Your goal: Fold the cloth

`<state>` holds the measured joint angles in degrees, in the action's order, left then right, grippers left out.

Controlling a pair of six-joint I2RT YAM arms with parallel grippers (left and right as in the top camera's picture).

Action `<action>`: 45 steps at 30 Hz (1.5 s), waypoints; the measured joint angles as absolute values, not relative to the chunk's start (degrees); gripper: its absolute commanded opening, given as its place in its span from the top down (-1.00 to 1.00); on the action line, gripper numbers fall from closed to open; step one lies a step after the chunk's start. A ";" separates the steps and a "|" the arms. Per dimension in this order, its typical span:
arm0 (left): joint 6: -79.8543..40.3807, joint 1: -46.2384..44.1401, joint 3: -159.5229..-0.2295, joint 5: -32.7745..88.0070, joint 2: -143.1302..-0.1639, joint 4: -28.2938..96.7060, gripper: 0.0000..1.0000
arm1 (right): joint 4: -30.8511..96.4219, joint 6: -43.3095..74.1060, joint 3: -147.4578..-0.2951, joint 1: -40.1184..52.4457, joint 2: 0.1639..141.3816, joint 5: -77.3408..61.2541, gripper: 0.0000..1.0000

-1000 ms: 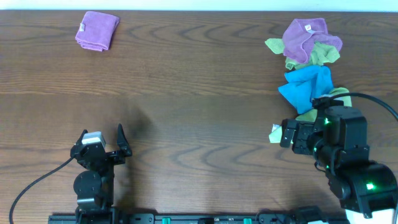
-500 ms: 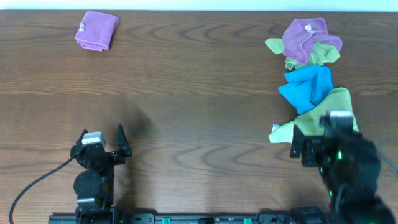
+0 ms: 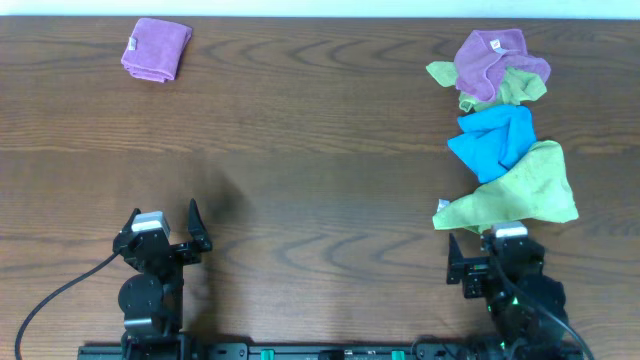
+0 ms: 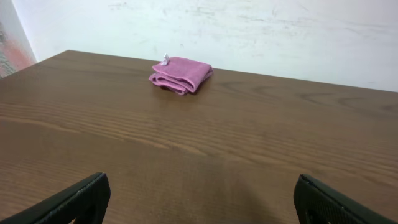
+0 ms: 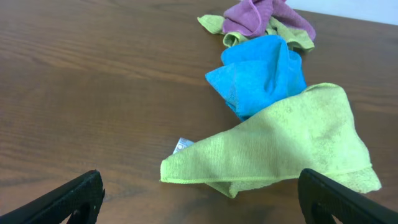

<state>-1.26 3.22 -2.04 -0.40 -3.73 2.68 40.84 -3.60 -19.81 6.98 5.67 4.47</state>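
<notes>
Far left of the crumpled blue cloth [image 3: 492, 138], the lilac-purple ribbed microfibre cloth [image 3: 156, 49] is seen folded, while the right gripper [image 5: 199, 190], wide open and empty, has been drawn back from the yellow-green cloth [image 3: 515, 195], like the open left gripper [image 4: 200, 186], so folding is judged finished.

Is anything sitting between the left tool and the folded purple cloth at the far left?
Nothing: only bare table lies between the left tool and the cloth, clear in the left wrist view and overhead.
</notes>
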 measured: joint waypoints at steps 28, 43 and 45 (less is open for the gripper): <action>-1.23 3.22 -2.04 -0.43 -3.73 2.68 -0.91 | 43.88 -3.60 -10.48 6.98 0.84 1.83 -0.99; -1.23 3.22 -2.04 -0.43 -3.73 2.68 -0.91 | 43.83 -3.60 -10.48 6.98 0.84 1.65 -0.98; -1.23 3.22 -2.04 -0.43 -3.75 2.68 -0.91 | 43.83 -3.60 -10.48 6.98 0.84 1.67 -0.98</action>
